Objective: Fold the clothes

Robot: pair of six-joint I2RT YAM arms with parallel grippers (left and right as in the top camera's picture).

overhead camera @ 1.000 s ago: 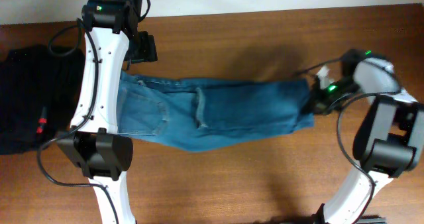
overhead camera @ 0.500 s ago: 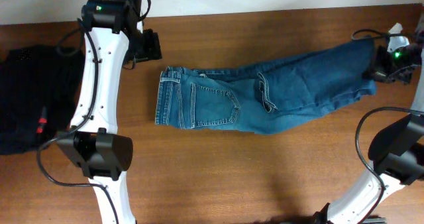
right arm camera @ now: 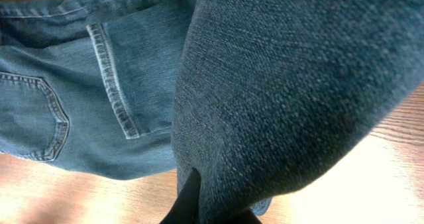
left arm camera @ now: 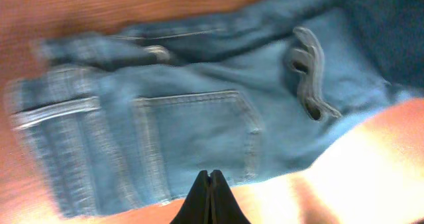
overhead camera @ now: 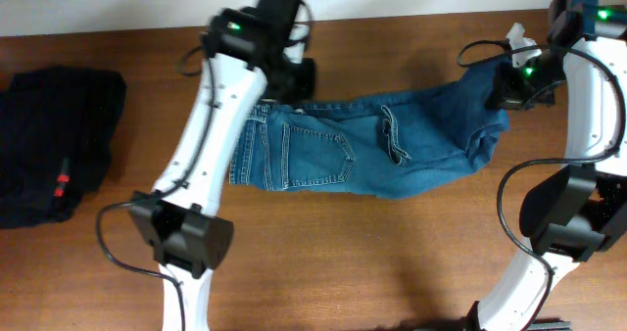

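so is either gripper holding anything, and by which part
The right gripper holds the jeans at the folded knee end, with that end raised. The left gripper is shut and empty above the back pocket.

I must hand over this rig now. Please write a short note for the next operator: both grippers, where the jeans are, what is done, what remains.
Left gripper: shut, empty, above the waist half of the medium-blue denim jeans.
Right gripper: shut on the jeans at their folded knee end, lifted off the brown wooden table.
Jeans: waist end flat on the left arm's side, one back pocket up. A black garment lies apart.
Done: jeans' legs folded back toward the waist.
Left: only one crosswise fold shows; probably carry the folded knee end over to the waist.
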